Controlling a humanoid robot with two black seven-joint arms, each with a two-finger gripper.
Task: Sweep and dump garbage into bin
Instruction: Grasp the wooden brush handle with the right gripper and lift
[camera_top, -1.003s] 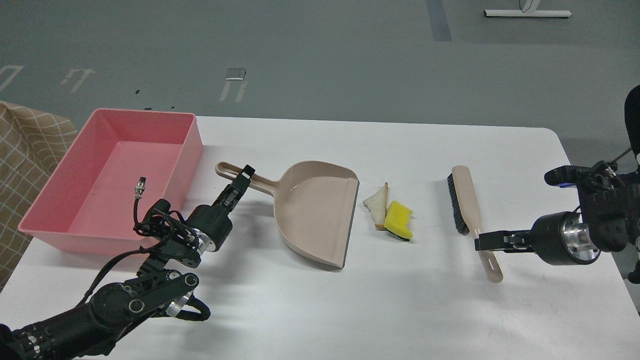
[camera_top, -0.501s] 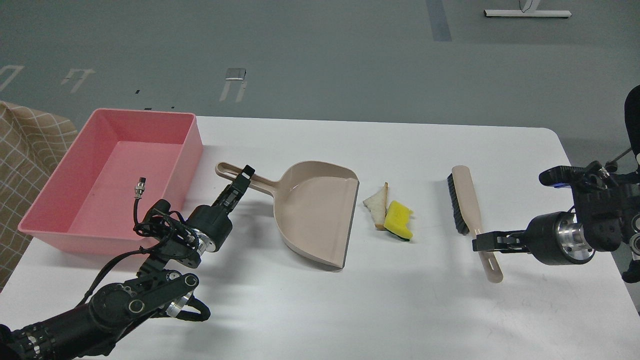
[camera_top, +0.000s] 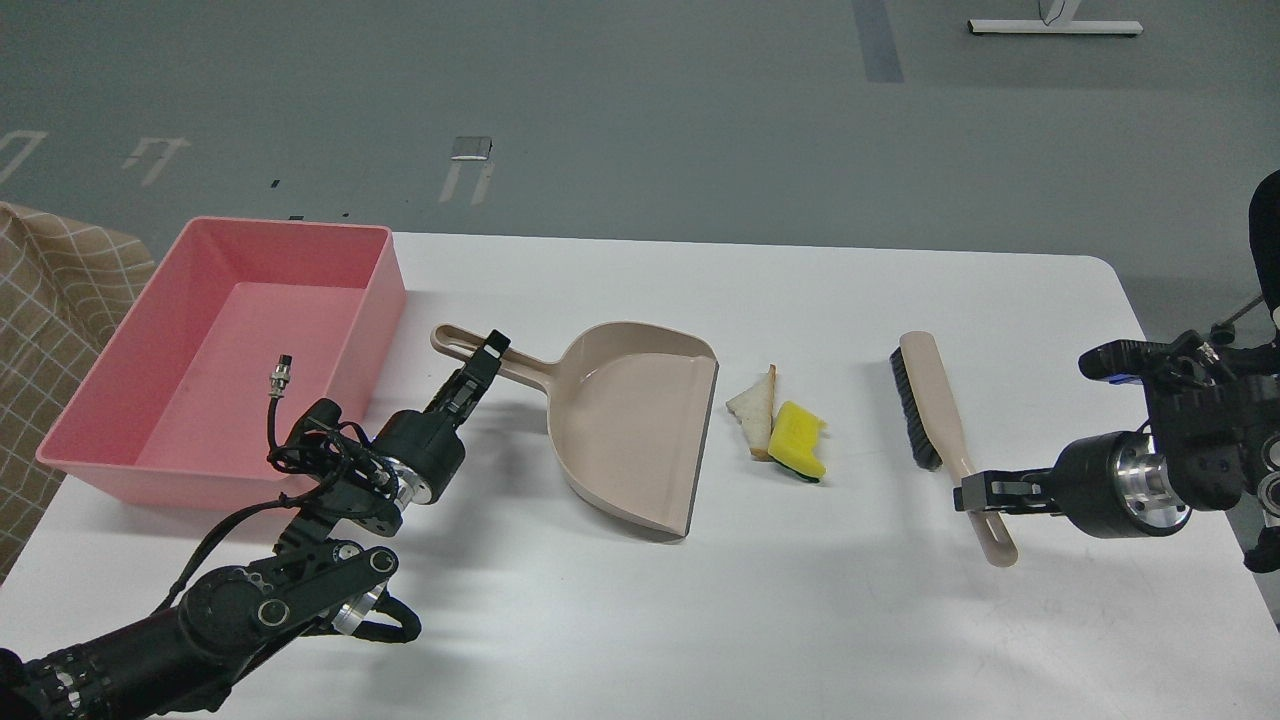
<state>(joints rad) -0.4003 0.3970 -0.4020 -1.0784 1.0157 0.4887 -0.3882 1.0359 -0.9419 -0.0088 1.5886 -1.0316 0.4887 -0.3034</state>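
The bread slice (camera_top: 752, 408) and the yellow sponge (camera_top: 797, 440) lie touching on the white table (camera_top: 800, 620), just right of the beige dustpan's (camera_top: 625, 420) open mouth. The pink bin (camera_top: 384, 310) stands at the far left, with its inside showing nothing. My left gripper (camera_top: 490, 352) is closed on the dustpan's long handle, between bin and pan. My right gripper (camera_top: 968, 493) is shut on the handle of a beige brush (camera_top: 930, 400) with black bristles, right of the garbage. The brush lies slanted, bristles facing left.
A checked tan cloth (camera_top: 50, 290) hangs at the left edge beside the bin. A loose cable plug (camera_top: 280, 372) from my left arm sticks up in front of the bin. The table's right edge runs close behind my right arm.
My right gripper has shifted slightly right and down with the brush handle, and the brush has tilted a little. The left arm, dustpan and garbage have not moved.
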